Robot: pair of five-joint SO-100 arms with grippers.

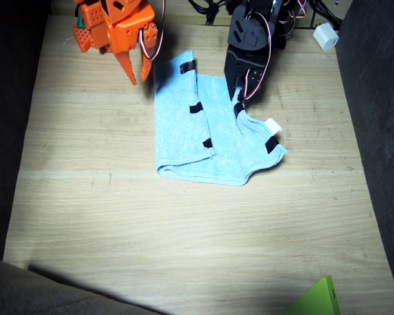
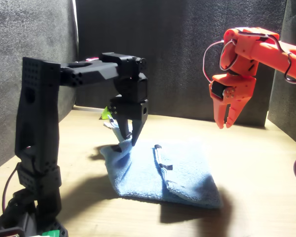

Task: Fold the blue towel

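Pinching a raised edge of the blue towel (image 1: 203, 134), the left gripper (image 2: 128, 140) looks mid-fold; cloth lies half-folded mid-table. Right gripper (image 2: 226, 121) hangs clear, jaws slightly parted, empty. Next, probably: carry that edge across, release flat.

Towel (image 1: 184, 141): light sky-blue, fuzzy, small black marks (image 1: 196, 107) along edges, small white tag (image 1: 273, 125) at one corner. Table (image 1: 184, 236): pale wood grain, faint seam lines. Right arm (image 1: 115, 23): bright orange throughout. Left arm (image 1: 249, 39): black, red and white wires. White block (image 1: 326, 36) at table's far corner. Lime-green object (image 1: 318, 298) at near edge. Surrounding walls: dark grey.
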